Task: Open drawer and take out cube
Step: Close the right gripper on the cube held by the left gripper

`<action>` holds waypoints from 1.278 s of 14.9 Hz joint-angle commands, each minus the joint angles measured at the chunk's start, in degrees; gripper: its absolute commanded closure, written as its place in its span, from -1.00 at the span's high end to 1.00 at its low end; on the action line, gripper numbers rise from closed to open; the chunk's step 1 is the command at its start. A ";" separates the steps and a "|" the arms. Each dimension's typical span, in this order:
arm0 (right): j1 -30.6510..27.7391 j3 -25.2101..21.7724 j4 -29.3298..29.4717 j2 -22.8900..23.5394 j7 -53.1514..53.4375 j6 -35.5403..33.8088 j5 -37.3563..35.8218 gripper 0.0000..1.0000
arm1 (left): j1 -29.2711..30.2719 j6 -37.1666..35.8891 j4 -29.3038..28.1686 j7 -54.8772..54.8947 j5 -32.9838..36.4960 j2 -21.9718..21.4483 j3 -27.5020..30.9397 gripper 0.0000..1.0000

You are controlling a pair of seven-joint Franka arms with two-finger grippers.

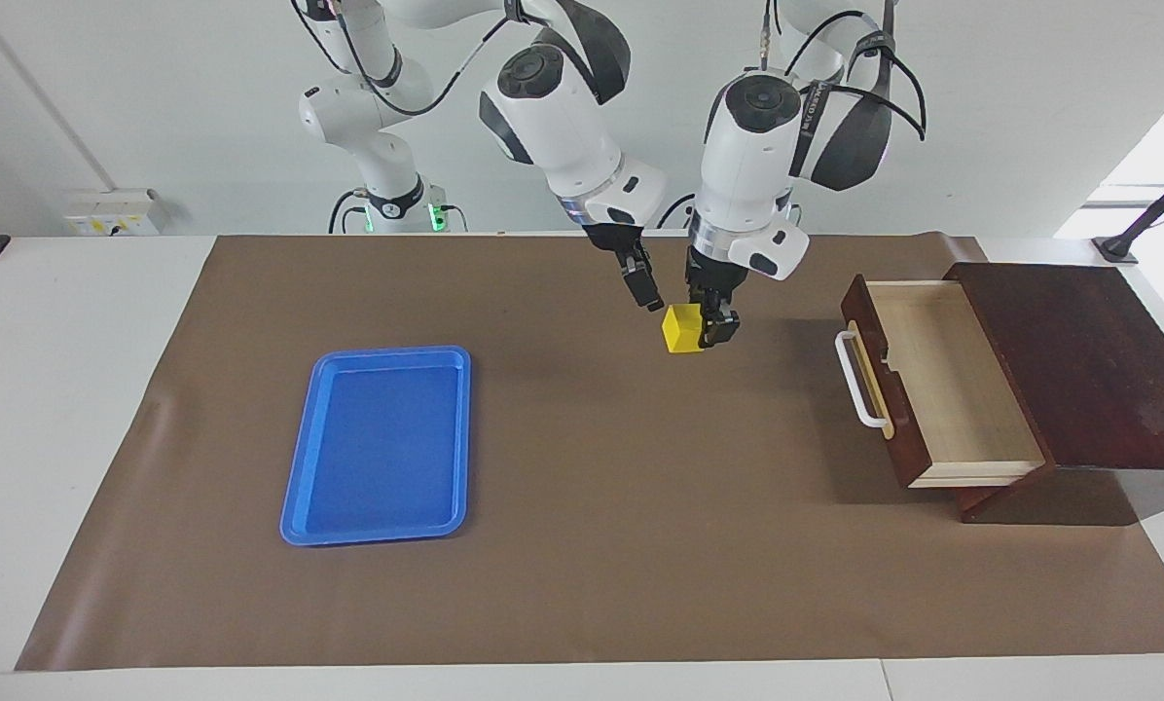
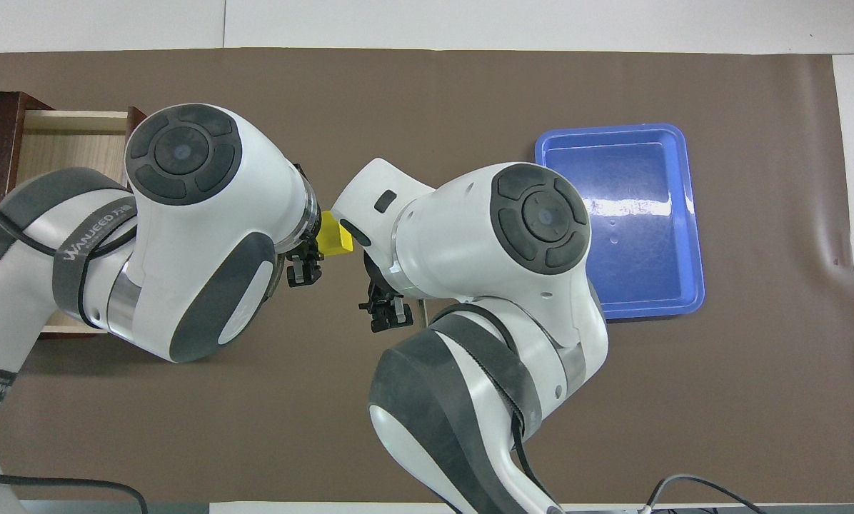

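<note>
The dark wooden drawer (image 1: pixel 942 380) stands pulled out of its box (image 1: pixel 1078 360) at the left arm's end of the table. Its pale interior shows nothing inside. It also shows in the overhead view (image 2: pixel 70 143), partly covered by the left arm. My left gripper (image 1: pixel 704 331) is shut on the small yellow cube (image 1: pixel 681 328) and holds it above the brown mat, between the drawer and the tray. In the overhead view the cube (image 2: pixel 335 239) shows between both wrists. My right gripper (image 1: pixel 643 285) hangs just beside the cube, toward the right arm's end.
A flat blue tray (image 1: pixel 382 443) lies on the brown mat (image 1: pixel 582 545) toward the right arm's end; it also shows in the overhead view (image 2: pixel 623 221). The drawer's white loop handle (image 1: pixel 859 385) faces the middle of the table.
</note>
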 commanded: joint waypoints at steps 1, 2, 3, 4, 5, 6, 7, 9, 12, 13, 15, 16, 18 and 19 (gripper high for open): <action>0.12 0.13 1.43 0.89 0.05 -1.00 1.38 1.00 | -1.00 0.26 -1.01 -0.75 -0.22 -0.74 0.79 -1.00; -0.05 0.21 1.43 0.98 -0.03 -0.65 1.38 1.00 | -1.00 0.26 -1.01 -0.75 -0.22 -0.74 0.79 -1.00; -0.57 0.21 1.43 0.98 -0.12 -0.65 1.47 1.00 | -1.00 0.17 -1.01 -0.75 -0.22 -0.74 0.79 -1.00; -0.66 0.21 1.43 1.07 -0.56 -0.56 2.25 1.00 | -1.08 0.08 -1.01 -0.75 -0.22 -0.74 0.79 -1.00; -0.84 0.13 1.08 1.16 -1.61 0.75 4.43 1.00 | -1.08 -0.01 -1.01 -0.75 -0.22 -0.83 0.79 -1.00; -1.97 0.21 0.55 1.68 -3.44 2.07 6.20 1.00 | -1.08 -0.18 -1.01 -0.75 -0.22 -0.83 0.79 -1.00; -2.16 0.21 0.55 1.68 -3.90 2.43 7.78 1.00 | -1.08 -0.10 -1.01 -0.75 -0.22 -0.83 0.79 -1.00; -2.59 0.21 0.55 1.77 -4.25 2.96 8.85 1.00 | -1.61 -0.10 -1.01 -0.75 -0.22 -0.83 0.79 -1.00; -3.04 0.21 0.20 2.30 -6.88 4.71 10.94 1.00 | -1.79 -0.10 -1.01 -0.75 -0.22 -0.83 0.79 -1.00; -3.12 0.21 0.11 2.73 -8.02 5.76 12.26 1.00 | -1.87 -0.01 -0.93 -0.75 -0.22 -0.83 0.79 -1.00; -3.30 0.21 0.20 3.00 -9.69 5.95 12.89 1.00 | -1.87 -0.18 -0.93 -0.75 -0.22 -0.83 0.79 -1.00; -3.74 0.21 0.20 3.00 -11.01 5.86 14.46 1.00 | -2.05 -0.10 -0.93 -0.75 -0.22 -0.83 0.79 -1.00; -3.91 0.21 -0.15 3.00 -13.91 5.16 15.70 1.00 | -2.40 -0.18 -1.01 -0.75 -0.22 -0.83 0.80 -1.00; -4.09 0.21 -1.11 2.74 -15.23 5.07 15.88 1.00 | -2.40 -0.18 -0.93 -0.75 -0.22 -0.83 0.88 -1.00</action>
